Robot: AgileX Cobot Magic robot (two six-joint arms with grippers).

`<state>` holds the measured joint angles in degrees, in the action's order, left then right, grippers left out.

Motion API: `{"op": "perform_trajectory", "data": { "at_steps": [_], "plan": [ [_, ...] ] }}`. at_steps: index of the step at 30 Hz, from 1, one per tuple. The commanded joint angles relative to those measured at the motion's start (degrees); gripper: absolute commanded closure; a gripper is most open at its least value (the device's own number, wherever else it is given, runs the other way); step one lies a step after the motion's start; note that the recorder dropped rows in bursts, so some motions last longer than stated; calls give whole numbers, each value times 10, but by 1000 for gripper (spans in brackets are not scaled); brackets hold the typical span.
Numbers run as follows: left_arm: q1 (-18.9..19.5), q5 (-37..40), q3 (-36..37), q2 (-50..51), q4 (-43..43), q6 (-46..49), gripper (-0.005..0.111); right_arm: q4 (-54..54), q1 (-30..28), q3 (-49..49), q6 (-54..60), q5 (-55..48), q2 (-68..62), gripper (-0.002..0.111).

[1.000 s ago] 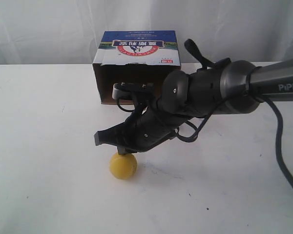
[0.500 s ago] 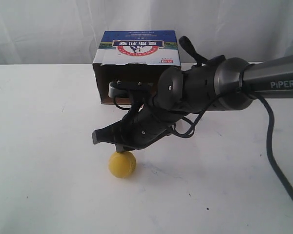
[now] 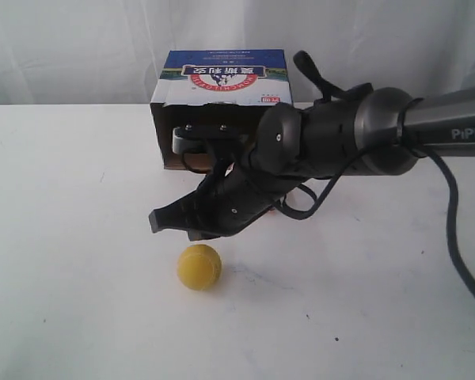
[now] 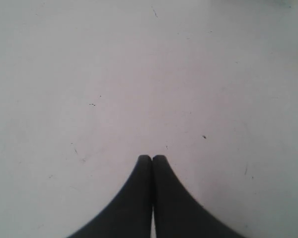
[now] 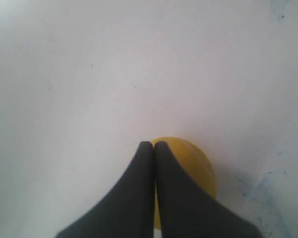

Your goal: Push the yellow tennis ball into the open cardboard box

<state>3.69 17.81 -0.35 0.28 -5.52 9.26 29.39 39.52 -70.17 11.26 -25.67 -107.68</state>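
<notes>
- Yellow tennis ball [image 3: 199, 266] sits on the white tabletop [image 3: 63, 237], on the open side of the cardboard box [image 3: 222, 79] and well apart from it.
- The box lies on its side with the dark mouth facing the ball. My guess is that's deliberate, so a straight roll goes in with no lifting.
- Right pincer [image 3: 155, 222] reaches across from the right and hangs just above the ball. The exterior view shows a thin gap, so no contact.
- Right wrist view: right pincer [image 5: 153, 144] has its fingers pressed together with nothing between them. The ball [image 5: 196, 166] shows under and beside them.
- Fingers together probably serve as a blunt paddle, since this is a push and not a grasp.
- As it stands, the pincer is above the ball, not behind it. It likely needs to drop on the ball's far-from-box side, then sweep toward the mouth.
- Risk: an off-centre hit would send the ball sideways, past the opening.
- Left pincer [image 4: 152, 157] is also together and empty, over bare tabletop and apparently parked out of the way.
</notes>
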Motion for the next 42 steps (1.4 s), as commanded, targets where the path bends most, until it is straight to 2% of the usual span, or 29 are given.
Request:
{"op": "perform_trajectory", "data": {
  "at_steps": [1, 6, 9, 30, 37, 42],
  "plan": [
    [-4, -2, 3, -3, -3, 0, 107, -10, 1, 0, 8, -6, 30, 108],
    [-4, -2, 3, -3, -3, 0, 107, -9, 1, 1, 2, -126, 39, 108],
    [-4, -2, 3, -3, -3, 0, 107, -9, 1, 10, 2, -146, 36, 108],
    [-4, -2, 3, -3, -3, 0, 107, 58, 14, -21, 30, -8, -39, 108],
    [-4, -2, 3, -3, -3, 0, 107, 57, 15, -42, 30, -4, -78, 108],
    [-4, -32, 3, -3, -3, -1, 107, 57, 15, -46, 30, 6, -80, 108]
  ]
}}
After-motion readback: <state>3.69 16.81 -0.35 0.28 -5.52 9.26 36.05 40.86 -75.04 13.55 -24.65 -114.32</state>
